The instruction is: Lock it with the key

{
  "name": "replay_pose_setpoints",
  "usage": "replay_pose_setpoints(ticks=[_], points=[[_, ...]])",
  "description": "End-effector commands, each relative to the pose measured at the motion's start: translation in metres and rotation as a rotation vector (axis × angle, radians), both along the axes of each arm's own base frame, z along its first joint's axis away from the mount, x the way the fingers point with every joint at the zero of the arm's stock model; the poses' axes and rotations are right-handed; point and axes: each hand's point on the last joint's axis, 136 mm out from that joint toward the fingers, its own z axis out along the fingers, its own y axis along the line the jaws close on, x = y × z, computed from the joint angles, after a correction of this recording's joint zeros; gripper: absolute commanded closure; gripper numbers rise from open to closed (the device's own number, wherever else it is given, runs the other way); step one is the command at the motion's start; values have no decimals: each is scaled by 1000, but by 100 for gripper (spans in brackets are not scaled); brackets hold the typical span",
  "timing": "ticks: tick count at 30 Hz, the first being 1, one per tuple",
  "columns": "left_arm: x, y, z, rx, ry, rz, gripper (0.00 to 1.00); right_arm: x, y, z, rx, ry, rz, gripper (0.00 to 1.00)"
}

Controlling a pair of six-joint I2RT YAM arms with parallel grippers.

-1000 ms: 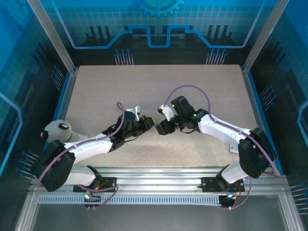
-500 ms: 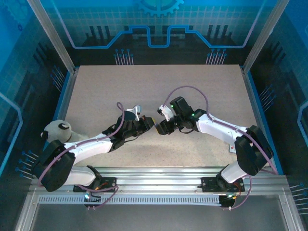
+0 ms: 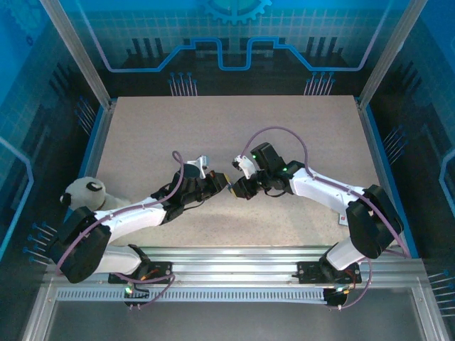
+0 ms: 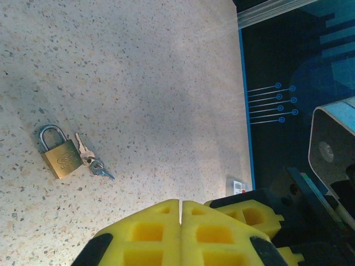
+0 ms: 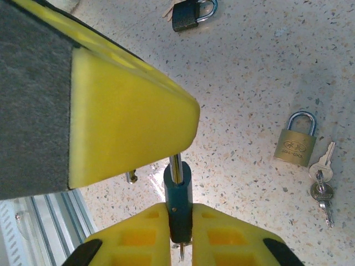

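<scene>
Clamping in over the last second, the right gripper [image 5: 178, 217] now has its yellow pads pressed on both flanks of the held padlock [image 5: 178, 191]. The jaws are nearly closed, with only the lock body's width between them, and the lock stands upright there. Its shackle [image 5: 176, 165] rises from the pads into the underside of the left arm's finger [image 5: 127, 127]. The left gripper [image 4: 181, 213] is squeezed fully together, but whether it pinches the shackle is hidden. A metal sliver [image 5: 181, 254] shows beneath the body, below the right pads; it may be the key, but it is too small to tell. The lock now looks braced at both ends, so pressing the shackle home or turning a key becomes possible.

Beyond the right fingertips, well apart, lie a brass padlock [image 5: 295, 145] and its keys [image 5: 320, 183], with a black padlock [image 5: 191, 14] farther ahead. The grippers meet tip to tip over the middle of the table [image 3: 298, 128], whose edges are far off. That leaves ample room to twist, and the only tight spot is between the tips themselves.
</scene>
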Motion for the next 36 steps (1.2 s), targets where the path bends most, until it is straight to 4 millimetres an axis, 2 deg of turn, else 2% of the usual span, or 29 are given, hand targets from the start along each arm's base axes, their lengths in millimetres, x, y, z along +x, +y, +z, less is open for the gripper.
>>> replay_pose_setpoints(ticks=[1, 7, 12, 18, 27, 30, 31, 36], points=[[0, -2, 19, -31, -63, -10, 100, 2, 6, 7, 33, 0, 13, 91], [-1, -2, 21, -34, -72, -12, 100, 2, 4, 8, 33, -5, 7, 99], [-2, -1, 23, -35, -82, -15, 100, 0, 5, 13, 54, -2, 15, 100], [-5, 0, 36, -39, -139, -35, 100, -16, 10, 30, 151, 33, 83, 100], [-15, -1, 58, -63, -241, -90, 100, -34, 9, 42, 284, 97, 130, 100], [-20, 0, 69, -78, -283, -109, 100, -36, 10, 53, 341, 104, 150, 100], [-22, 0, 72, -83, -294, -113, 100, -41, 6, 47, 345, 125, 155, 100], [-31, 3, 91, -104, -374, -148, 100, -55, 8, 59, 418, 136, 226, 100]])
